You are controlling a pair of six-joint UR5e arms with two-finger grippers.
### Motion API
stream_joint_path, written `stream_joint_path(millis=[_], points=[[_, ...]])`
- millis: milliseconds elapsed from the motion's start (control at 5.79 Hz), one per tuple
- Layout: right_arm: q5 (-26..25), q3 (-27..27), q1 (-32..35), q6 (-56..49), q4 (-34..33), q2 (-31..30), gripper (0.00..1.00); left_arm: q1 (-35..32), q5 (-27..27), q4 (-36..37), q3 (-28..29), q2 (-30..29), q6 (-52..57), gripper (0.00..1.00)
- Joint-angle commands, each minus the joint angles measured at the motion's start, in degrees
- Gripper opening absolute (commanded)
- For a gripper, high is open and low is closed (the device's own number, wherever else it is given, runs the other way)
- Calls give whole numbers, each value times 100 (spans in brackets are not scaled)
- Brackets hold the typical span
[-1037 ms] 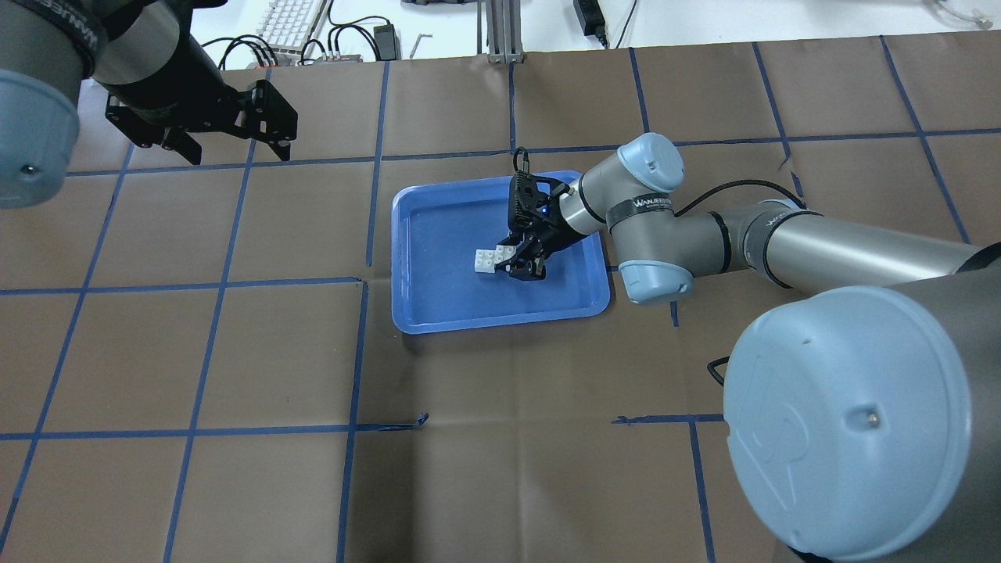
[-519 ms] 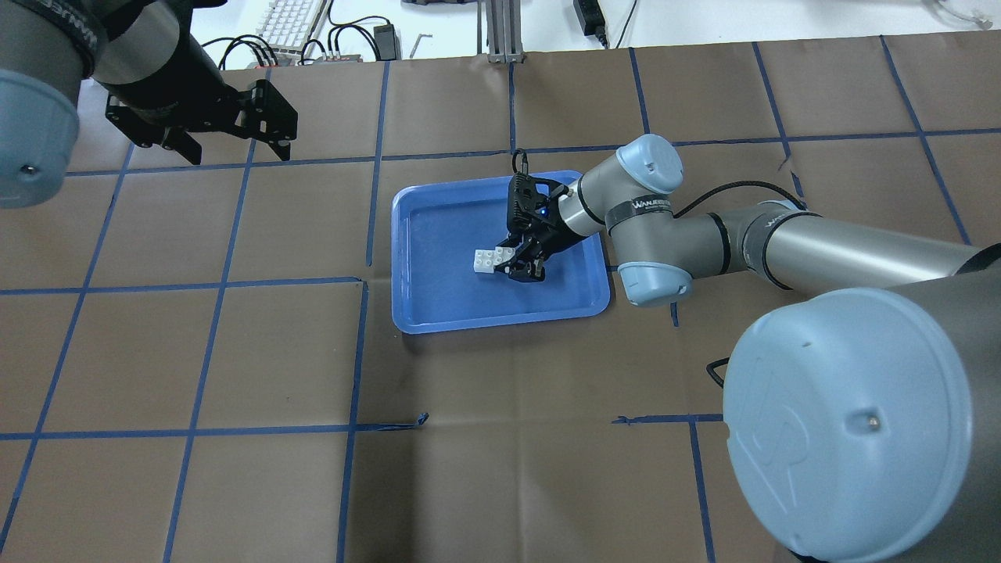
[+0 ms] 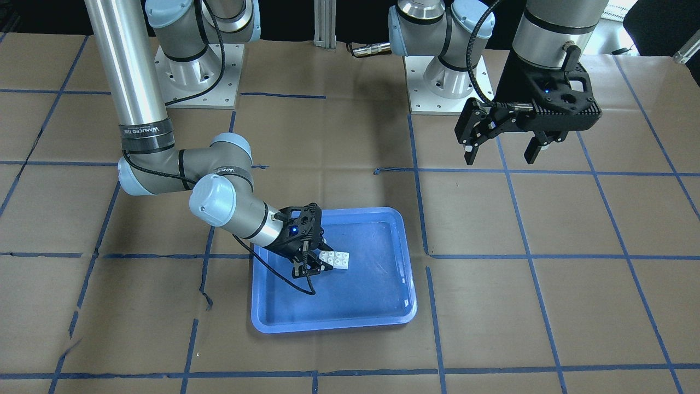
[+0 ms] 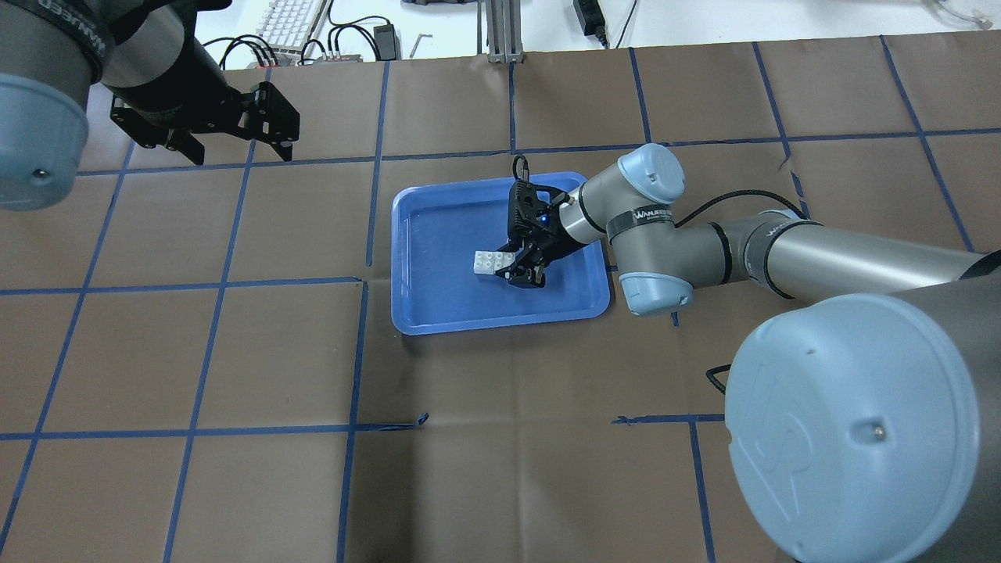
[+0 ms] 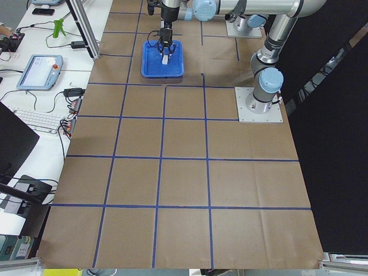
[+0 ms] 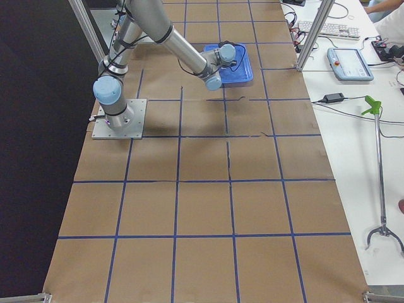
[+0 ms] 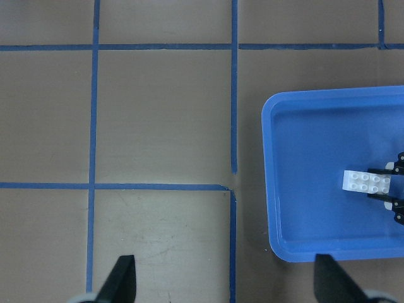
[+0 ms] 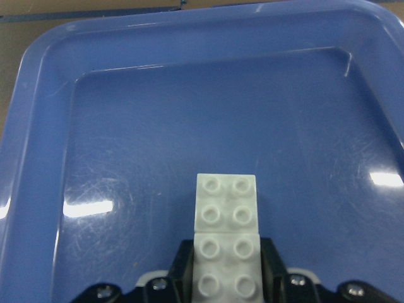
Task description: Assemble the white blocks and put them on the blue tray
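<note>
Two white blocks [image 4: 489,263], joined end to end, are low over the floor of the blue tray [image 4: 446,234]. My right gripper [image 4: 512,267] is shut on the near block, with the other block sticking out in front. The right wrist view shows both blocks [image 8: 226,221], the near one between my fingertips [image 8: 183,259], over the tray [image 8: 126,126]. In the front view the blocks [image 3: 337,259] are at the right gripper [image 3: 319,261] inside the tray [image 3: 355,295]. My left gripper [image 4: 238,152] is open and empty, raised over the table's far left. It also shows in the front view [image 3: 499,158].
The table is brown paper with a grid of blue tape. A keyboard and cables [image 4: 293,19] lie beyond the far edge, beside a metal post [image 4: 500,31]. The left wrist view shows the tray [image 7: 303,158] and blocks [image 7: 367,182] at its right.
My right arm has shifted slightly down and nearer, with the blocks still gripped over the tray. The left arm has barely moved.
</note>
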Motion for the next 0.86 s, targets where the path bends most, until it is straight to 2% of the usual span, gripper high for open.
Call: stream_joint_path(millis=[0,691], points=[[11,-4,2,0,-21,2,30,0,7,-3,-3,8,0,99],[46,5,2,0,-39,19,52,0,16,-12,-3,25,0,99]])
